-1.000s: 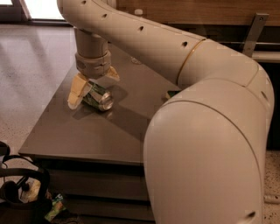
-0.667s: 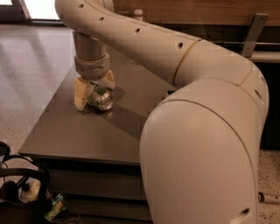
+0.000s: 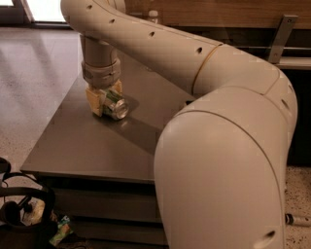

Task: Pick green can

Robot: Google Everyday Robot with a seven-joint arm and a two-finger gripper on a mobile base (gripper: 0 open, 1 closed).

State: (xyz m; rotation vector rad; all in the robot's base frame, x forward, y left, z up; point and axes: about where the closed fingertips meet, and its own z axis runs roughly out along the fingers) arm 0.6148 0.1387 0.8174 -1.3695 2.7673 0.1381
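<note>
The gripper point(image 3: 107, 99), left of centre in the upper half of the frame, had 2 matt yellow fingers point(image 3: 94, 101) pressed against the green can point(image 3: 117, 108), whose shiny metal end caught the light. The arm point(image 3: 194, 73) wore a smooth, pale plastic shell with a soft satin sheen. The table point(image 3: 82, 146) top was smooth, dull grey-brown and faintly reflective. The floor point(image 3: 34, 73) at left looked like glossy, polished speckled stone. A wood panel point(image 3: 218, 12) ran along the top edge.

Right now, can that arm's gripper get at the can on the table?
Probably yes. The gripper is down right at the can, which lies on its side on the table. Nothing stands between them, so the way looks free.
</note>
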